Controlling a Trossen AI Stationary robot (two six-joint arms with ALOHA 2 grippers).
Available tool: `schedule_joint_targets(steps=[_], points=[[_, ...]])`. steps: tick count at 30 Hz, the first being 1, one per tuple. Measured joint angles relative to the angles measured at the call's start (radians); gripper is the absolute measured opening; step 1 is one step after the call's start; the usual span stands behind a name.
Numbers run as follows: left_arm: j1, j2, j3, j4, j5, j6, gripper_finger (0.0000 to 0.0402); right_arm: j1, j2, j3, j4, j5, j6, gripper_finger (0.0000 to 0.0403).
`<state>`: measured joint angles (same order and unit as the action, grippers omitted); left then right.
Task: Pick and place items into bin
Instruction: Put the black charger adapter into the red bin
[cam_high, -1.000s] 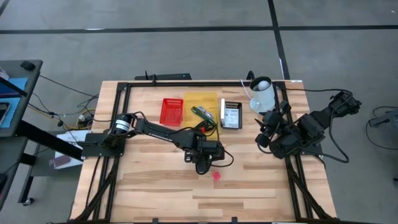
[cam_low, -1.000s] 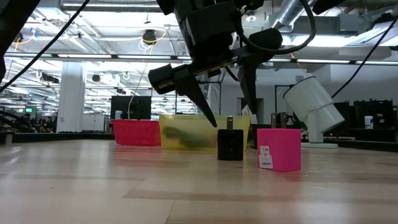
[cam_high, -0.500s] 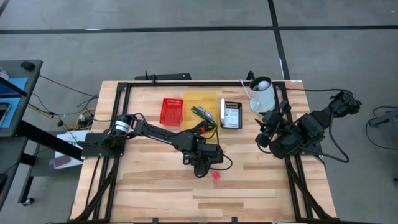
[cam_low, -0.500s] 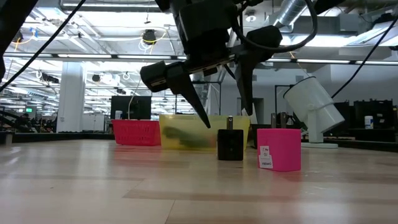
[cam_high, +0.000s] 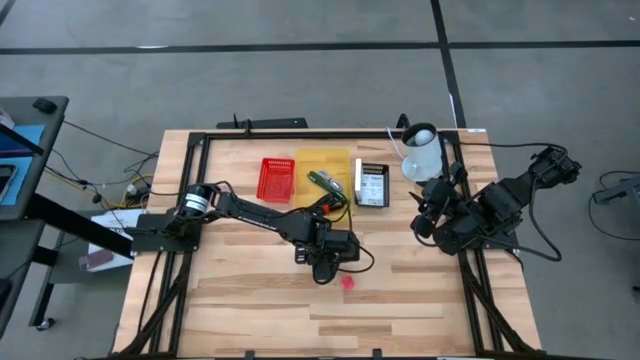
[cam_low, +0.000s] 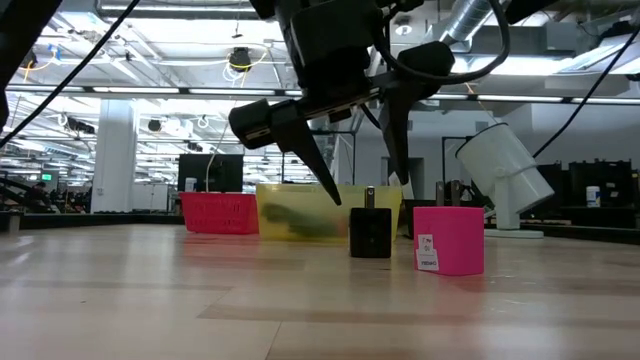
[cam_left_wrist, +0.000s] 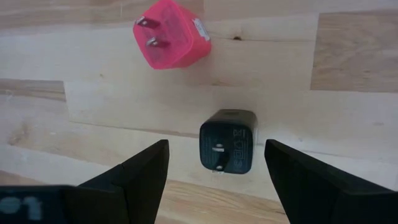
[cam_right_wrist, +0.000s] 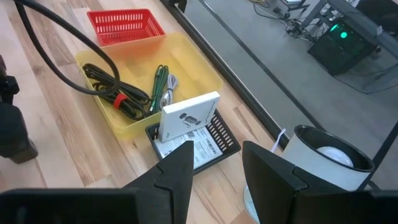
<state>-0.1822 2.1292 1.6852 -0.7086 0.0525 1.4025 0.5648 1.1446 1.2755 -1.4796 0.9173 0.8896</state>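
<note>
Black charger (cam_left_wrist: 227, 141) beneath left gripper's (cam_left_wrist: 216, 163) spread jaws.

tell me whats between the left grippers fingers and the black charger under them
Nothing. In the left wrist view the open left gripper hangs over the black charger with only bare wooden table around it; the pink charger lies beyond, apart.

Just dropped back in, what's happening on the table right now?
The left gripper hangs with its jaws open over a black plug adapter on the table, a pink plug adapter lying just beyond it. Neither is held. The yellow bin already holds a black cable and green pieces. The right gripper waits at the table's right side.
</note>
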Motion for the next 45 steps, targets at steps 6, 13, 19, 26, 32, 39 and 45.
schedule_joint_targets(steps=[6, 13, 19, 26, 32, 39, 45], points=[[0.014, 0.000, 0.000, 0.008, 0.005, 0.000, 0.0257, 0.000, 0.000, 0.000, 0.000, 0.000, -0.002, 0.0131], [0.016, 0.051, 0.017, 0.007, 0.023, -0.002, 0.0257, 0.000, 0.000, 0.000, -0.001, 0.000, -0.007, 0.0131], [0.023, 0.066, 0.037, -0.011, 0.040, -0.009, 0.0257, 0.000, 0.000, 0.000, -0.005, 0.000, -0.007, 0.0131], [0.027, 0.066, 0.037, -0.001, 0.056, 0.000, 0.0257, 0.000, 0.000, 0.000, -0.005, 0.000, -0.008, 0.0131], [0.027, 0.066, 0.037, -0.003, 0.057, 0.002, 0.0254, 0.000, 0.000, 0.000, -0.004, 0.000, -0.008, 0.0131], [0.025, 0.066, 0.039, -0.014, 0.050, 0.002, 0.0215, 0.000, 0.000, 0.000, -0.001, 0.000, -0.008, 0.0131], [0.024, 0.064, 0.039, -0.027, 0.048, -0.011, 0.0159, 0.000, 0.000, 0.000, 0.000, 0.000, -0.008, 0.0131]])
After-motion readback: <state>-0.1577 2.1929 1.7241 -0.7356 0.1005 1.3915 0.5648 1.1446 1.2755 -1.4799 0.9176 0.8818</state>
